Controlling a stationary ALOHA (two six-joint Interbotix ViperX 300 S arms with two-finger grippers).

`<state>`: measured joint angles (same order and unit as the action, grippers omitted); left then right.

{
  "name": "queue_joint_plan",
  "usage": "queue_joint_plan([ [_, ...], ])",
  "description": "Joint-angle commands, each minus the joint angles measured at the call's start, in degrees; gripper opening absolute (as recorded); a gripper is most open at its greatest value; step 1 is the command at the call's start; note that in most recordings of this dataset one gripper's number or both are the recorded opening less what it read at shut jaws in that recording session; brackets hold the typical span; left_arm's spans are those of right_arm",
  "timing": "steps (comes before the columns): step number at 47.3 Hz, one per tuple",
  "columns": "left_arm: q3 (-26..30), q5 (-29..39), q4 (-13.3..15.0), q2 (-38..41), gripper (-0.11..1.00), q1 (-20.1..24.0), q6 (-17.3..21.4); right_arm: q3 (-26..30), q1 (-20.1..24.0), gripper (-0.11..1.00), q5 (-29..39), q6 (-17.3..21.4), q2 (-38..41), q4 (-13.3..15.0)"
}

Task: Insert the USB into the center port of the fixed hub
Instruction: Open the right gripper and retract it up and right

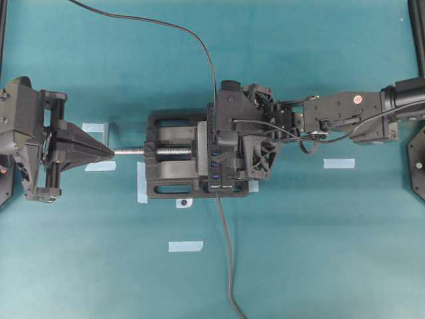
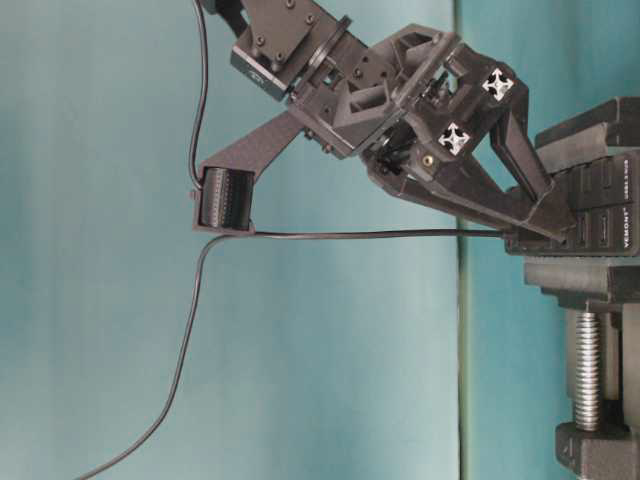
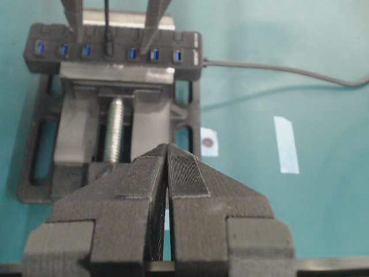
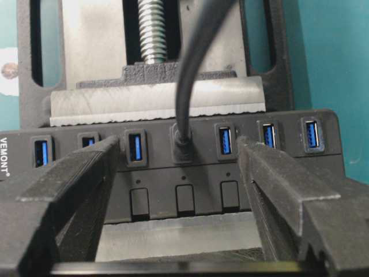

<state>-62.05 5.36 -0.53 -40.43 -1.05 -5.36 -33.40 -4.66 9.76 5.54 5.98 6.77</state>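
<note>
The fixed hub point(image 4: 155, 193) is clamped in a black vise, its row of blue ports facing up. The USB point(image 4: 182, 144) sits in the center port, with three blue ports on either side, so the slot itself is hidden. Its thin cable point(image 4: 193, 69) rises from it. My right gripper point(image 4: 180, 151) is open, fingers either side of the plug and not touching it. In the overhead view the right gripper point(image 1: 217, 154) is over the hub point(image 1: 216, 179). My left gripper point(image 3: 168, 151) is shut and empty, near the vise screw's end point(image 1: 106, 153).
The black vise point(image 1: 174, 166) with its silver screw point(image 1: 129, 152) holds the hub. The hub's thicker cable point(image 1: 229, 266) runs to the front edge. The thin cable point(image 1: 192, 33) trails to the back. Tape strips point(image 1: 185, 246) point(image 1: 339, 163) mark the teal table.
</note>
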Motion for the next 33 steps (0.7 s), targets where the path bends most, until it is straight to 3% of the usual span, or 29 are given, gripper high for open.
queue_joint_plan([
  [1,1.1,-0.5,0.0,-0.1,0.0,0.1,-0.1,1.1,0.2,0.82,-0.2,0.6,-1.1,-0.1],
  [33,0.3,-0.6,0.0,-0.4,0.0,0.1,-0.2,-2.1,-0.4,0.82,-0.2,0.4,-8.0,-0.1],
])
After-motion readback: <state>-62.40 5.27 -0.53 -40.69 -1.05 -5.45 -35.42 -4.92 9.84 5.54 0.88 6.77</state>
